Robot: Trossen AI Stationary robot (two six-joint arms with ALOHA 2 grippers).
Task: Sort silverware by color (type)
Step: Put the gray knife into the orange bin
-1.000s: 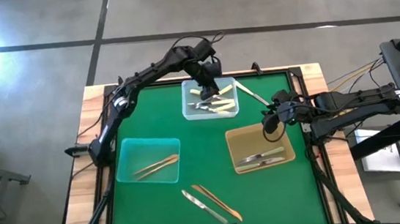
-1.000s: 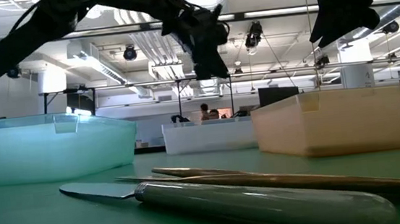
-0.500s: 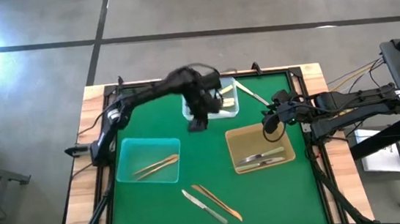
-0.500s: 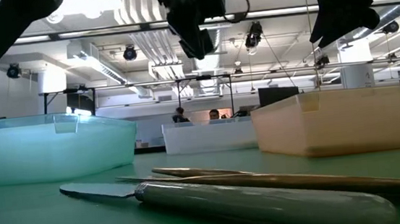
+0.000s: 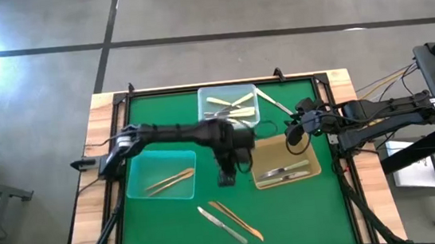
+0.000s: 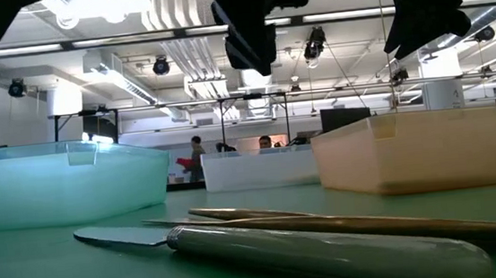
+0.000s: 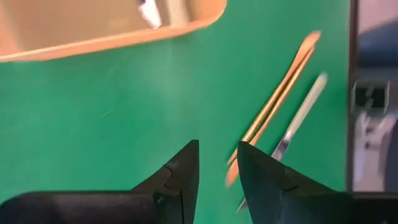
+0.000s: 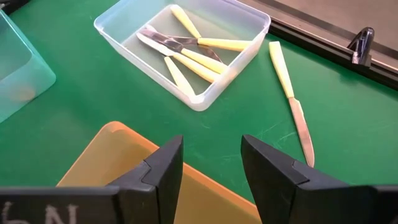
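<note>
My left gripper [image 5: 227, 175] [image 7: 217, 163] hangs open and empty over the green mat, between the teal tray [image 5: 161, 174] and the amber tray [image 5: 283, 161]. Just ahead of it two coppery gold utensils [image 7: 277, 102] [image 5: 236, 219] and a silver knife [image 7: 300, 117] [image 5: 217, 222] lie flat side by side on the mat. My right gripper [image 5: 292, 135] [image 8: 211, 155] waits open above the amber tray's far edge. A cream-handled knife [image 8: 289, 93] [image 5: 273, 103] lies on the mat beside the clear tray [image 5: 228, 105].
The clear tray holds several cream utensils [image 8: 199, 53], the teal tray gold ones [image 5: 167, 180], the amber tray silver ones [image 5: 285, 171]. A black frame [image 5: 322, 88] rims the mat. Mostly bare mat lies between the trays and the near edge. People stand far off in the room [image 6: 197, 148].
My left gripper has swung from above the clear tray at the far side toward the table's near edge, into the gap between the trays, and now hangs over the mat short of the loose gold utensils and silver knife. The right arm has kept still.
</note>
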